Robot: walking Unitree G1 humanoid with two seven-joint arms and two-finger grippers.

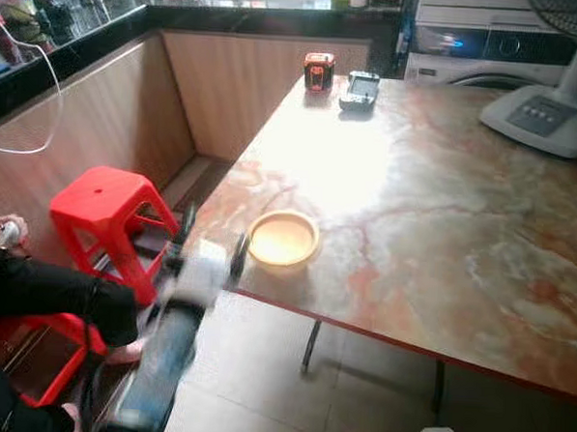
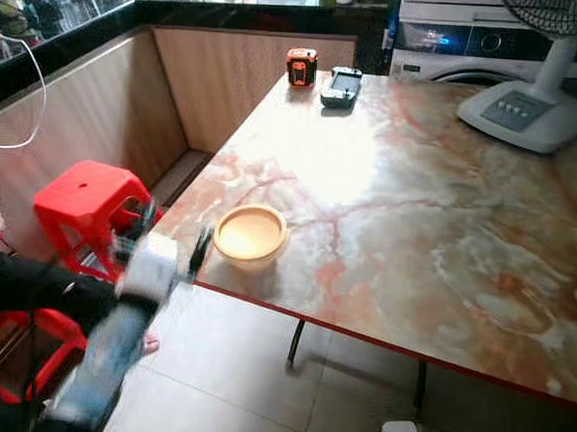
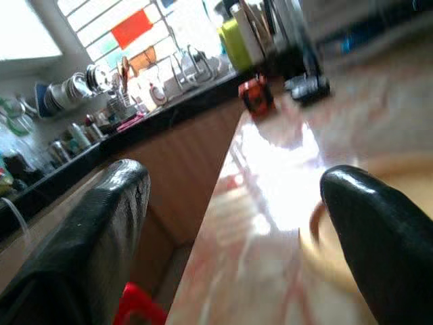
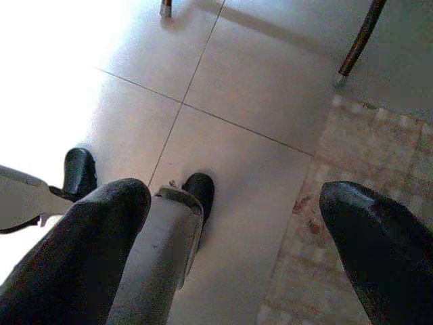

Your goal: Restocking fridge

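Left gripper (image 1: 209, 253) raised at lower left of frame, fingers spread, empty. Yellow bowl (image 1: 282, 240) just right of it, on marble table (image 1: 434, 214) edge.

Item: bowl (image 1: 282, 239)
Colour: pale yellow to cream, the inside lit brightly by glare.
Shape: round and shallow, with a plain thick rim.
Pose: upright, opening facing up.
Contents: none can be made out; the inside reads as one even pale surface.
Support: stands on the marbled orange-and-white tabletop (image 1: 443, 214).
Position: close to the near edge of the tabletop, by its near left corner, well apart from the small objects at the far edge.
Wrist view: the bowl (image 3: 338, 237) shows as a blurred pale ring on the tabletop, partly hidden behind one black finger.
Contact: nothing touches the bowl.
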